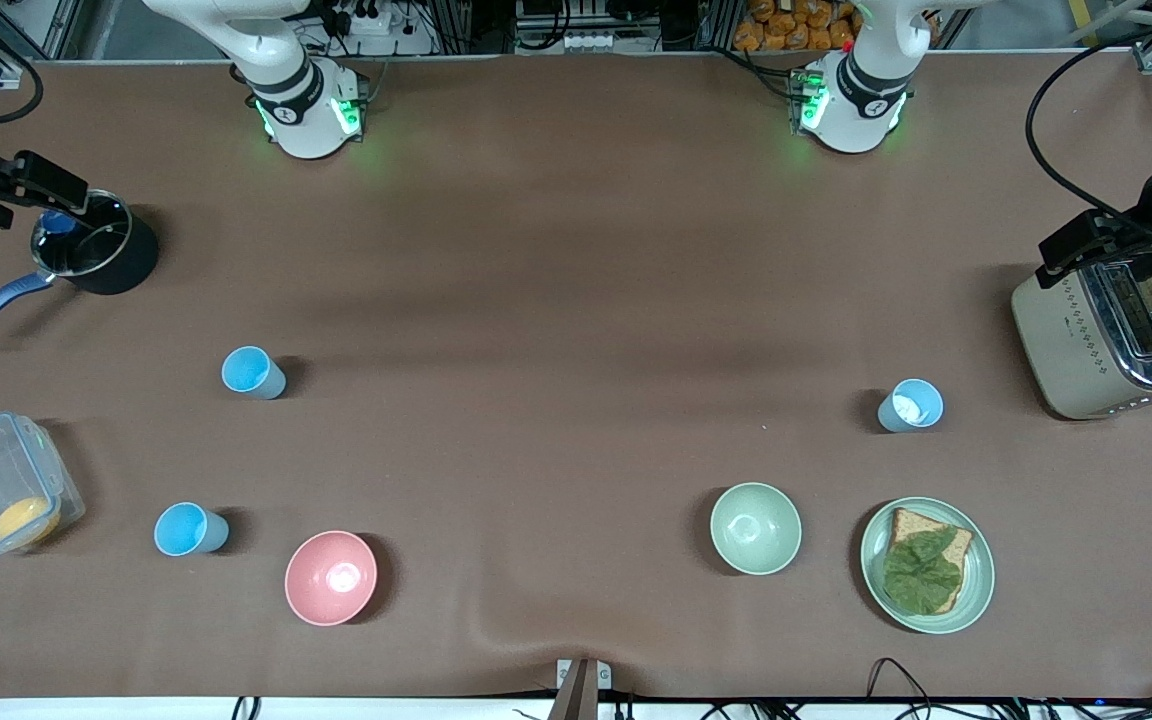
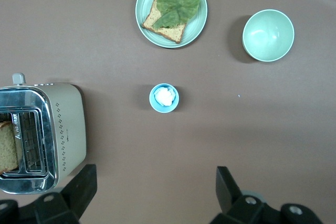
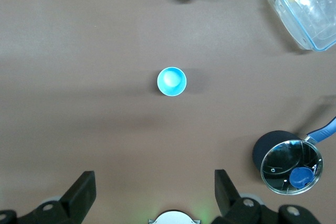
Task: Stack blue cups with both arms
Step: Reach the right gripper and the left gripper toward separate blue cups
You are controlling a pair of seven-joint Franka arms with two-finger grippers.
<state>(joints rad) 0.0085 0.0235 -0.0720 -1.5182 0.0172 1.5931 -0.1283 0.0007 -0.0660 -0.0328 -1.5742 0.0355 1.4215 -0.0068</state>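
Observation:
A greyish-blue cup with a sky-blue inside [image 1: 253,372] stands toward the right arm's end of the table and shows in the right wrist view [image 3: 171,81]. A greyish-blue cup with a whitish inside [image 1: 910,405] stands toward the left arm's end, next to the toaster, and shows in the left wrist view [image 2: 164,98]. My right gripper [image 1: 41,183] [image 3: 155,182] hangs high up, open and empty. My left gripper [image 1: 1076,243] [image 2: 156,182] hangs high up by the toaster, open and empty. Both cups are upright and far apart.
A brighter blue cup [image 1: 190,529], a pink bowl [image 1: 330,577] and a clear box [image 1: 1,495] lie nearer the front camera. A black pot [image 1: 96,245] stands near the right gripper. A toaster [image 1: 1111,335], a green bowl [image 1: 755,528] and a plate with bread [image 1: 927,564] are at the left arm's end.

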